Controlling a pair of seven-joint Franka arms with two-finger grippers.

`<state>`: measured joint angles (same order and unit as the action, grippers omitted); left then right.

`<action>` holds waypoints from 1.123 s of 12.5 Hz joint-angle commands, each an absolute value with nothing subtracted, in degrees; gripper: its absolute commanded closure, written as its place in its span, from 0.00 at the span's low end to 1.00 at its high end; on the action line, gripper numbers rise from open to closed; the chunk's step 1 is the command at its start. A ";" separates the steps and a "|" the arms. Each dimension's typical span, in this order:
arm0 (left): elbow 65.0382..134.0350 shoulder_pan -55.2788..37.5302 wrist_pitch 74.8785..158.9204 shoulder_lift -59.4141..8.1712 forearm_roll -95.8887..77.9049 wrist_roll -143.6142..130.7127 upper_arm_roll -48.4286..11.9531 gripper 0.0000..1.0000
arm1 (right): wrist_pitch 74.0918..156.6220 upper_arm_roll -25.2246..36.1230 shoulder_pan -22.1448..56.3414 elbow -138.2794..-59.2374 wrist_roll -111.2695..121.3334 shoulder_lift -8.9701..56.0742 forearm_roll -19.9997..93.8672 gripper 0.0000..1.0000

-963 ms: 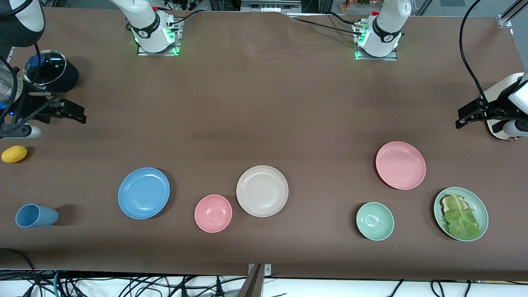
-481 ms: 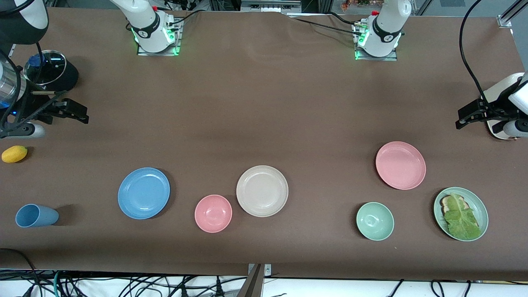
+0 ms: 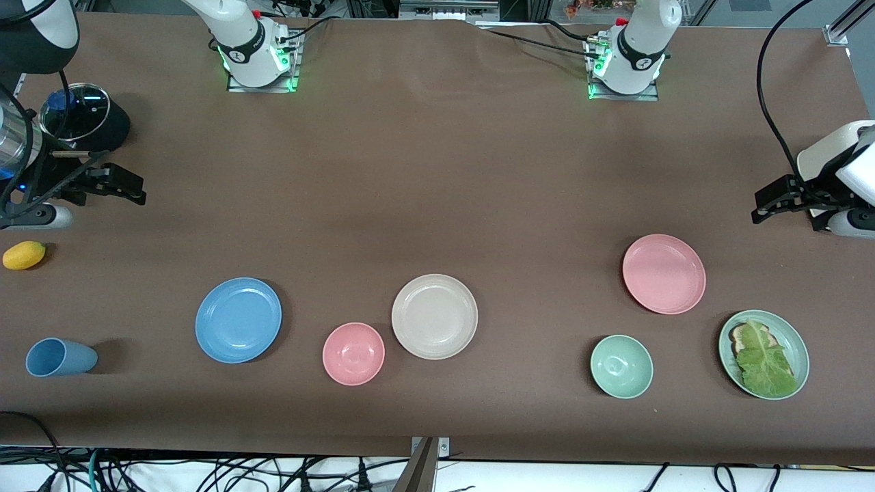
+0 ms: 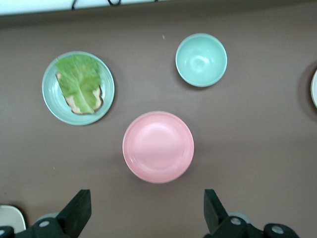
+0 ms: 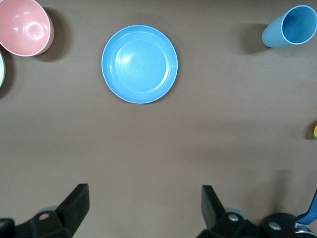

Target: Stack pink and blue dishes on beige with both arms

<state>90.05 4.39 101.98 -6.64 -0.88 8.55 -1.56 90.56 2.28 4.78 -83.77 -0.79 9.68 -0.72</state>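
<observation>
I see three flat plates resting apart on the brown worktop. The beige plate sits near the middle. The blue plate lies toward the right arm's end, with a small pink bowl between them, slightly nearer the front camera. The pink plate lies toward the left arm's end, near a green bowl and what looks like lettuce on a green plate. My left gripper hangs above the worktop beside the pink plate, jaws spread wide and empty. My right gripper hangs at its own end, above the worktop, jaws likewise wide and empty.
</observation>
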 commanded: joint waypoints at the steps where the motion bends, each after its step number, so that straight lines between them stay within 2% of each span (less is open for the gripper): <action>1: 88.68 4.66 102.66 -7.12 0.70 8.35 -1.76 0.00 | 89.74 2.72 4.48 -83.14 -1.23 9.58 -0.79 0.00; 8: 88.59 5.36 102.92 -10.81 0.09 8.26 -1.67 0.00 | 90.00 4.04 4.40 -83.06 -1.23 9.58 -0.36 0.00; 14: 88.59 6.32 103.01 -21.25 0.35 8.61 -1.49 0.00 | 89.56 6.33 4.39 -83.23 -1.05 9.67 1.23 0.00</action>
